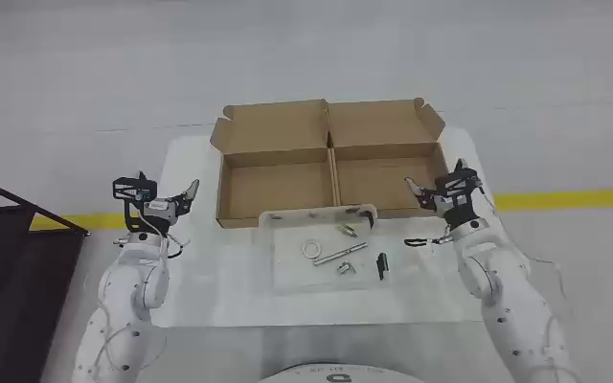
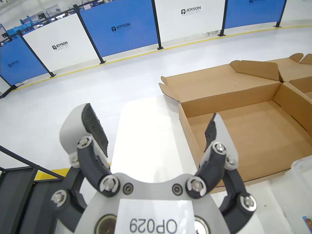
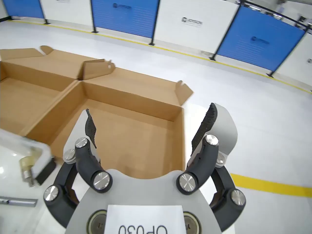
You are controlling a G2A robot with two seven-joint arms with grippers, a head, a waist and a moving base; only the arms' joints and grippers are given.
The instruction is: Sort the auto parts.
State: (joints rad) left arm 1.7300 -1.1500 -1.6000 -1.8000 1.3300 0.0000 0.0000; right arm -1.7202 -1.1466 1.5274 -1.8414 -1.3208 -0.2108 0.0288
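White table point(image 1: 206, 287) on a pale shop floor is where we're parked. The auto parts are lying loose in a clear tray point(image 1: 271, 219) around the middle of it. We can see a ring point(image 1: 311, 249), a long metal pin point(image 1: 341, 254) just beside that, and a small black piece point(image 1: 382, 263) on the pin's other side. A couple of small metal bits point(image 1: 346, 269) are too tiny for us to identify.

Just behind the tray are two cardboard boxes side by side with their lids flipped back, the left box point(image 1: 273, 187) and the right box point(image 1: 383, 182).

Our left gripper point(image 2: 151, 120) hangs near the table's left edge, beside the left box and well apart from the tray. Its fingers are spread wide. Our right gripper point(image 3: 150, 113) sits at the outer near corner of the right box, also spread wide, and the tray's corner shows just off to one side in its wrist view.

Farther out, a yellow floor line point(image 1: 556, 199) runs past the table, and blue and white partition panels point(image 2: 121, 30) fence off the area.
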